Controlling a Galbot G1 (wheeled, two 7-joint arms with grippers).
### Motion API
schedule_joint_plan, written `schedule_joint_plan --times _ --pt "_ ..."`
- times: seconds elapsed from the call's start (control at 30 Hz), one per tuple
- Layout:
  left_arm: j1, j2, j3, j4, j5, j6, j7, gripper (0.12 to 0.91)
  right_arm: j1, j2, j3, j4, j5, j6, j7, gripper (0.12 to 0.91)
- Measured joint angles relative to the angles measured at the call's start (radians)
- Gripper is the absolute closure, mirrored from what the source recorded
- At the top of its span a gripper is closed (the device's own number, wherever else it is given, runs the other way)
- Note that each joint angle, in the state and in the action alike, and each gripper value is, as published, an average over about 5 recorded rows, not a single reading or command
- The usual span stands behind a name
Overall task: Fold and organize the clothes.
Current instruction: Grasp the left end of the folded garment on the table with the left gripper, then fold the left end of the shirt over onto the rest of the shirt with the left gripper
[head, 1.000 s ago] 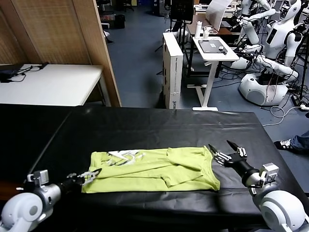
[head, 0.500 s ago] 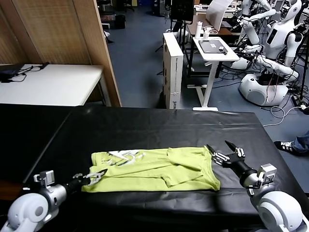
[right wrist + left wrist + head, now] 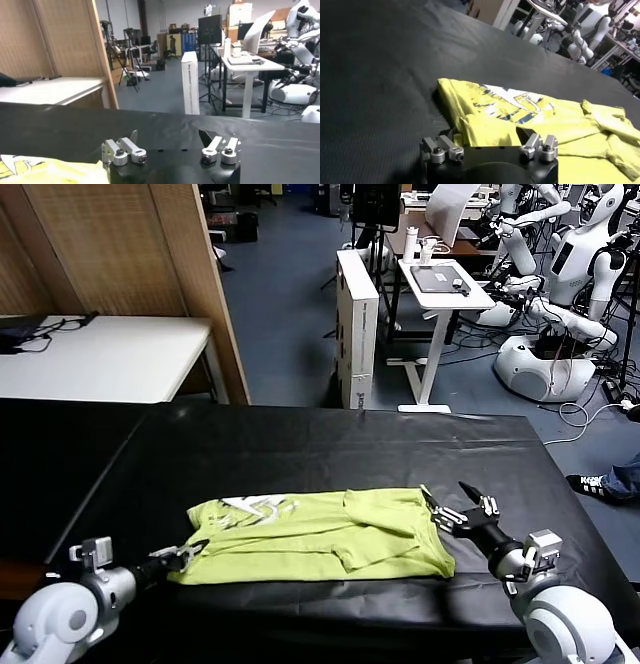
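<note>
The clothes are one lime yellow-green T-shirt (image 3: 320, 534) with a white print, lying partly folded on the black-covered table (image 3: 300, 449). My left gripper (image 3: 190, 552) is low at the shirt's near left corner. In the left wrist view the shirt (image 3: 545, 115) fills the space ahead, and a fold of its corner lies between the spread fingers of my left gripper (image 3: 487, 134). My right gripper (image 3: 445, 489) is open at the shirt's right edge, one finger over the sleeve. In the right wrist view my right gripper (image 3: 170, 135) holds nothing, and the shirt (image 3: 30, 170) shows only as a yellow strip.
A white table (image 3: 100, 359) and a wooden partition (image 3: 190, 284) stand beyond the black table on the left. A white cabinet (image 3: 358, 324), a small white desk (image 3: 440, 284) and other robots (image 3: 570, 294) are behind. The black table's front edge runs close under both grippers.
My left gripper is now closing at the shirt's near left corner. My right gripper has moved left and slightly toward me, up to the shirt's right edge.
</note>
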Motion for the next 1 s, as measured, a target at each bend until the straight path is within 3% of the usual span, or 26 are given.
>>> schedule_joint_plan --times 0.07,0.13,0.4,0.67,0.83,0.93,1.0 --pt "0.002 -0.003 0.000 -0.006 0.000 0.001 -0.005 0.800 0.001 0.001 -0.002 -0.001 -0.002 0.001 0.000 0.118" --pt "0.004 -0.004 -0.001 -0.014 0.005 0.002 -0.018 0.833 0.002 0.003 -0.005 -0.001 -0.006 0.002 0.001 0.118" --pt "0.029 0.037 -0.057 -0.084 0.023 0.001 -0.112 0.823 0.002 0.025 -0.011 -0.016 -0.032 0.015 0.003 0.118" --pt "0.099 0.106 -0.176 -0.126 0.135 -0.001 -0.149 0.823 -0.011 0.060 -0.013 -0.030 -0.071 0.039 0.003 0.118" --pt "0.105 0.075 -0.195 -0.189 0.068 -0.002 -0.239 0.823 -0.027 0.082 -0.005 -0.025 -0.118 0.058 0.000 0.118" --pt "0.083 0.018 -0.158 -0.251 0.001 -0.002 -0.296 0.823 -0.050 0.096 0.014 -0.012 -0.154 0.081 -0.014 0.118" --pt "0.063 -0.029 -0.113 -0.292 -0.022 -0.003 -0.316 0.823 -0.073 0.106 0.032 0.000 -0.167 0.100 -0.029 0.118"
